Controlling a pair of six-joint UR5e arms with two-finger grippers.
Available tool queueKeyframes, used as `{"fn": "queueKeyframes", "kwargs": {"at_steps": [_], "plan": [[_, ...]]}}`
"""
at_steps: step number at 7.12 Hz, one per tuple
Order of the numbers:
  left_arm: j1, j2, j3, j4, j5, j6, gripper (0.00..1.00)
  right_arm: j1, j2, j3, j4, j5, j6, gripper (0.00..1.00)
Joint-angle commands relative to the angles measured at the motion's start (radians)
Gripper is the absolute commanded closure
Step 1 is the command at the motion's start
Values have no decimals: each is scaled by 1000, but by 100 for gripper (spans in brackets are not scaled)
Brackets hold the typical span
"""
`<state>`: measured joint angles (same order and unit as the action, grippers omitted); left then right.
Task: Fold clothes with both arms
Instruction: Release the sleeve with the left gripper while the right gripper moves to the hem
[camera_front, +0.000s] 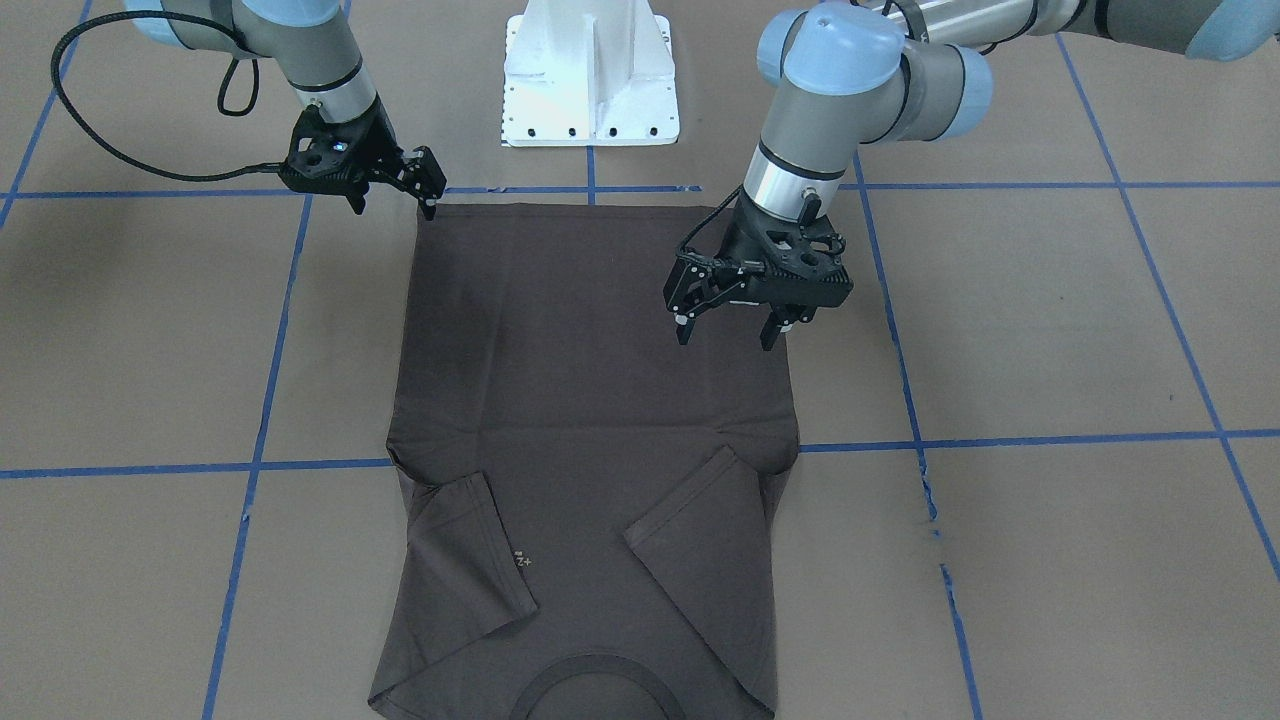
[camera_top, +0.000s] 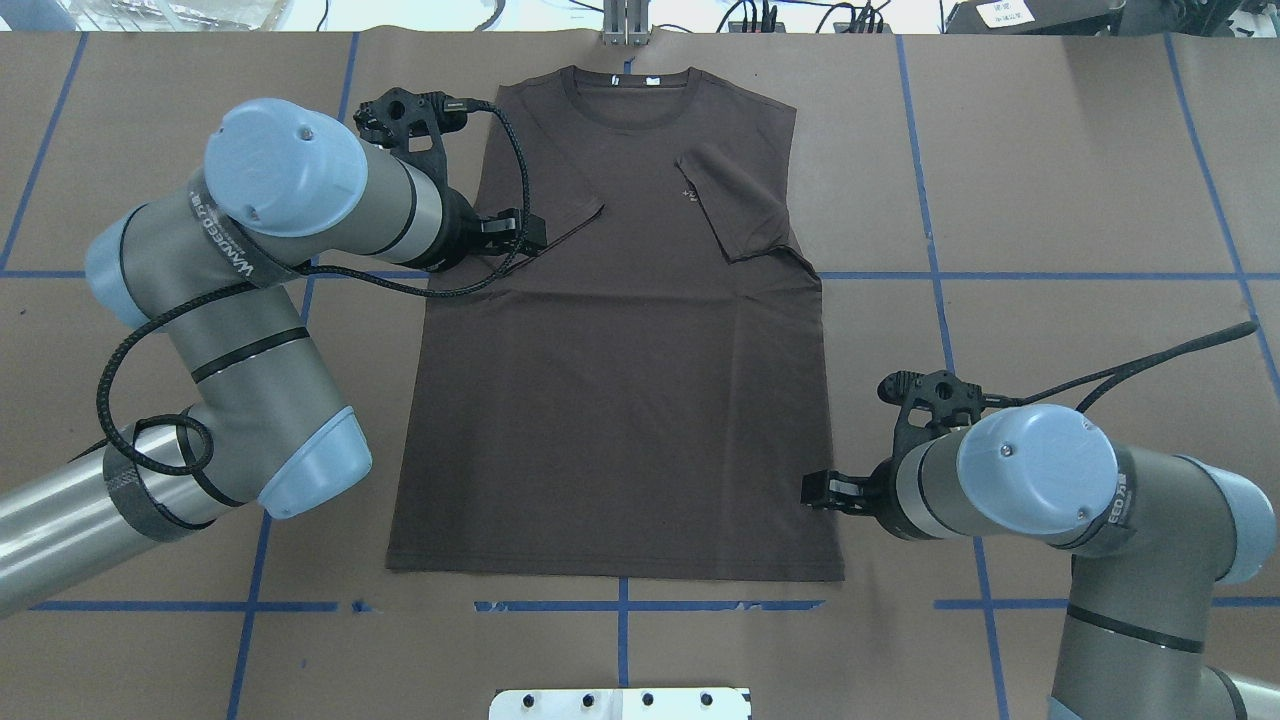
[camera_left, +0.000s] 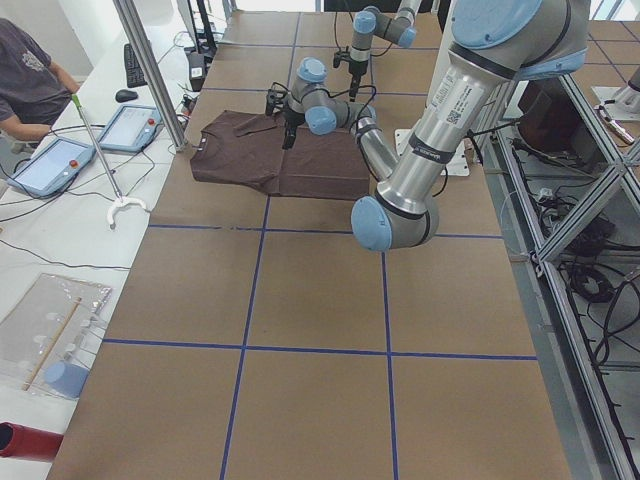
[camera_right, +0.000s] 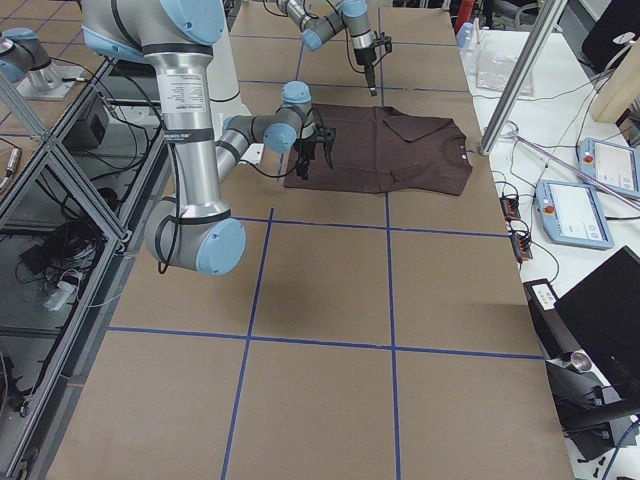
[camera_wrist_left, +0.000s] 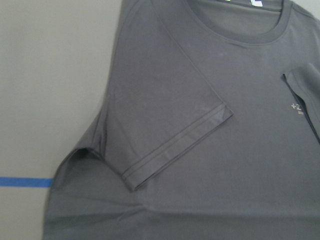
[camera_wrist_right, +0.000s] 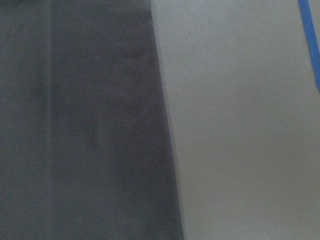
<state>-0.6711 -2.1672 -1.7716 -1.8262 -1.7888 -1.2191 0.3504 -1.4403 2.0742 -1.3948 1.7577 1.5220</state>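
The clothes are one dark brown T-shirt (camera_front: 590, 400) lying flat on the table (camera_top: 1050, 200), collar away from the robot. Both sleeves are folded in over the chest, and a pale logo (camera_top: 688, 192) shows beside one of them. My left gripper (camera_front: 727, 335) hangs open well above the shirt's side, near the folded sleeve (camera_wrist_left: 175, 150). It shows in the overhead view as the left gripper (camera_top: 515, 232) at that sleeve. My right gripper (camera_front: 395, 205) stands open at the hem corner, its fingers on either side of the shirt's edge (camera_wrist_right: 165, 125). Neither gripper holds cloth.
The white base pedestal (camera_front: 590, 80) stands at the robot's edge of the table. Blue tape lines (camera_top: 1000, 274) cross the brown table. In the left side view a person (camera_left: 30, 80) sits at a side bench with tablets (camera_left: 50, 165). A metal pole (camera_left: 150, 70) rises near the collar.
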Motion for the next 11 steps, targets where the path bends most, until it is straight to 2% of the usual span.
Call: {"fn": "queueKeyframes", "kwargs": {"at_steps": [1,7,8,9,11], "plan": [[4,-2,-16,2,3,-2,0,-72,11,-69,31,-41,46,0],[4,1,-37,2,3,-5,0,-117,38,-100,28,-50,64,4],[4,0,-37,2,3,-5,0,-114,38,-98,28,-50,64,11],[4,-2,-39,2,3,-5,0,-113,32,-94,28,-46,63,36],[2,1,-37,2,3,-2,0,-111,31,-88,28,-43,63,93]]}}
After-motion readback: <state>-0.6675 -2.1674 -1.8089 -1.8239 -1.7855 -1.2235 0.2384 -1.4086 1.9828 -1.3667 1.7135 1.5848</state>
